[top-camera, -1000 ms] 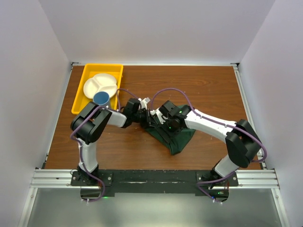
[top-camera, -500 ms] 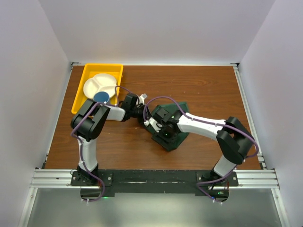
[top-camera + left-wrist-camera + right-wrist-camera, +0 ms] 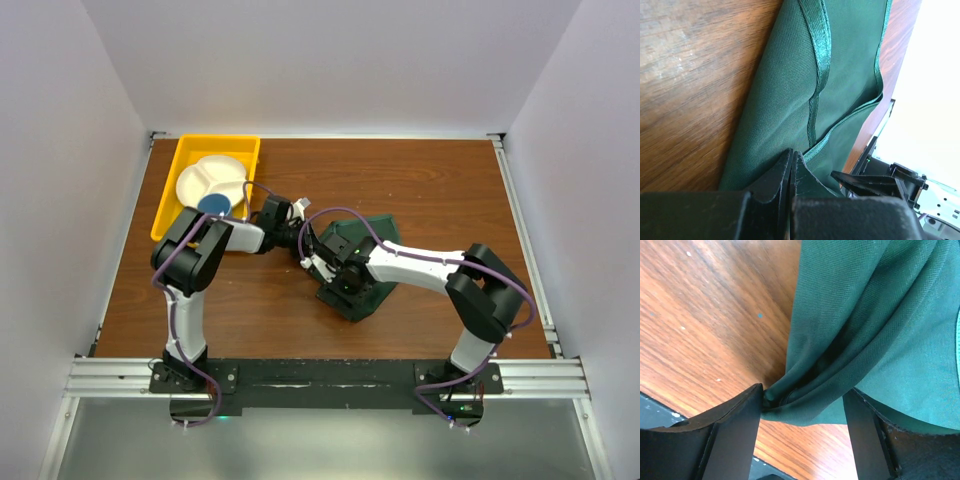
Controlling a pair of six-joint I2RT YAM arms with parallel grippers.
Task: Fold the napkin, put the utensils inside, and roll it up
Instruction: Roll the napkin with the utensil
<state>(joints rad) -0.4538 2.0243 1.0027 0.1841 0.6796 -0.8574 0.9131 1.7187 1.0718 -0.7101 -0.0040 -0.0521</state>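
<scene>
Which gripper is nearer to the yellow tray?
Left. The left gripper sits just right of the yellow tray, at the napkin's left edge. The right gripper is lower and further right, over the napkin.

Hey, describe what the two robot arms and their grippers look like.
Both arms have white link shells with bulky black joint housings, and a purple cable loops along each. The left gripper and right gripper have matte black, flat, wedge-shaped fingers. Small green lights glow near the right wrist. Both bases bolt to a black bar.
</scene>
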